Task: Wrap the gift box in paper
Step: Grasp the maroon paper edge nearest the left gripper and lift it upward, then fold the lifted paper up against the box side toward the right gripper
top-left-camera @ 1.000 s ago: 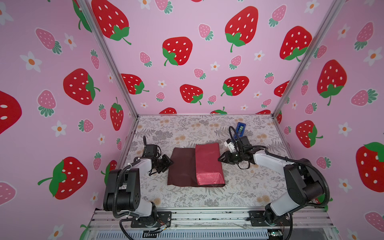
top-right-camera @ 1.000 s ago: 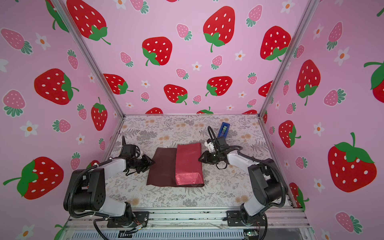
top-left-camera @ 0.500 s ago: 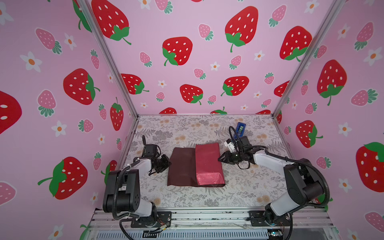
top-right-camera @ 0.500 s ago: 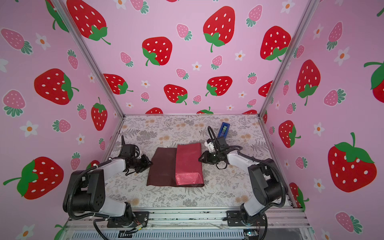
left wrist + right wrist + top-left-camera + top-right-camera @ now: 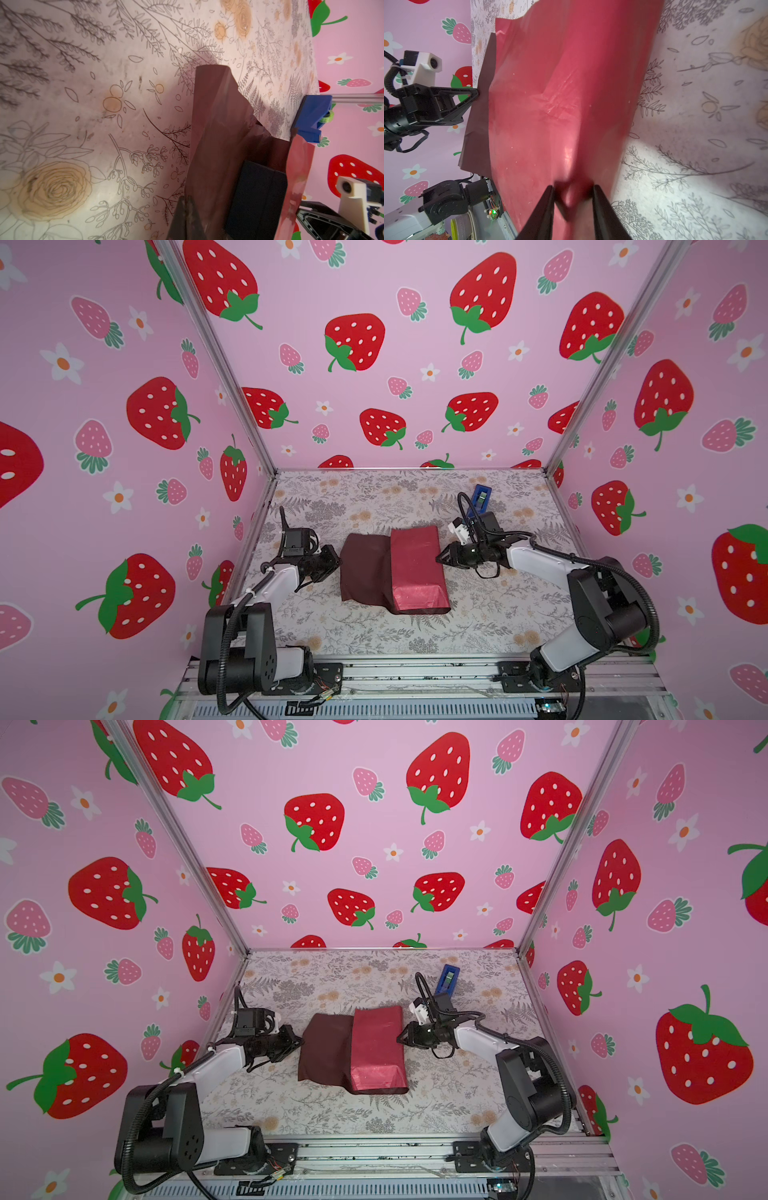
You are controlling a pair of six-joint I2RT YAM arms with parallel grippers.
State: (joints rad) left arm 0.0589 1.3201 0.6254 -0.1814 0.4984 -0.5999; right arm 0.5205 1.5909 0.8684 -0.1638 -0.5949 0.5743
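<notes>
In both top views the paper (image 5: 409, 572) (image 5: 374, 1052) lies in the middle of the tabletop (image 5: 374, 497). It is folded, with a shiny crimson flap over the right part and dull maroon showing on the left. The gift box is hidden beneath it there. The left end effector (image 5: 336, 562) meets the maroon left edge, and the right end effector (image 5: 439, 558) meets the crimson right edge. A blue tape dispenser (image 5: 481, 495) stands behind the right arm, apart from the paper.

In the left wrist view, the left end effector (image 5: 187, 200) has its fingers pressed together on the maroon edge, pinching the sheet. The gift box (image 5: 257, 199), dark and low, sits between the maroon layer and the crimson flap, with one side exposed. The tape dispenser (image 5: 311, 116) shows beyond it.

In the right wrist view, the right end effector (image 5: 572, 187) has its fingers partly apart. A hump of crimson paper fills the gap and touches both, so it grips the paper. What lies inside the hump cannot be told. Across the sheet, the left end effector (image 5: 476, 93) touches the maroon edge.
</notes>
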